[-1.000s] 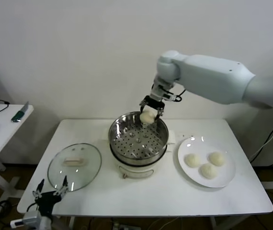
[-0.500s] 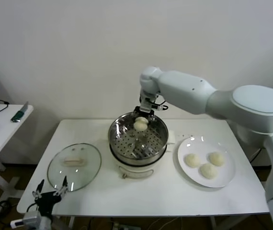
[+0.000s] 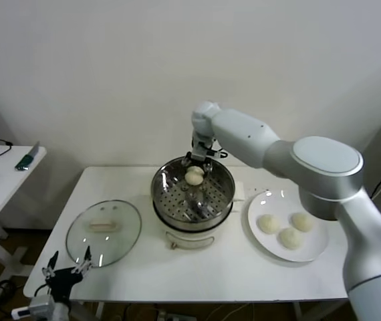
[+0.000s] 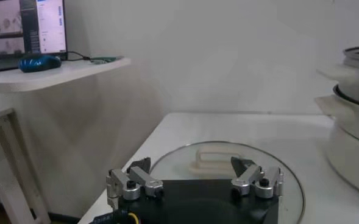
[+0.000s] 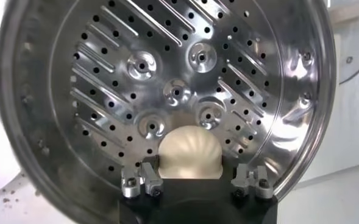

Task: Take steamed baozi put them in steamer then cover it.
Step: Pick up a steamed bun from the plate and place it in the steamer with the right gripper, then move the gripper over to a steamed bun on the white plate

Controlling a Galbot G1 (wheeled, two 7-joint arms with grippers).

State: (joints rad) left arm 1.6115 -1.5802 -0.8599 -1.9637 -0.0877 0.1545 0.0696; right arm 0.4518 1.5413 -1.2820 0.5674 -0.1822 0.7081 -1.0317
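The steamer (image 3: 170, 200) stands mid-table on its white pot base. My right gripper (image 3: 197, 164) hangs low over its back part, and one baozi (image 3: 194, 175) sits between the fingers just above the perforated floor (image 5: 106, 91). In the right wrist view the baozi (image 5: 189, 152) fills most of the gap of the right gripper (image 5: 194, 171), with a sliver of space at one finger, so the jaws stand open. Three more baozi (image 3: 290, 238) lie on the white plate (image 3: 263, 249). The cover (image 3: 103, 231) lies flat at the table's left. My left gripper (image 3: 67, 264) waits open at that front corner, facing the cover (image 4: 228, 159).
A small side table (image 3: 3, 174) on the left carries a laptop (image 4: 27, 27) and a blue mouse (image 4: 39, 62). The wall runs close behind the steamer. The pot's white base (image 4: 356, 140) shows in the left wrist view beyond the lid.
The right arm swung round and lowered the baozi into the steamer's back part. Its jaws have kept the same gap around the bun. The left arm has not moved.
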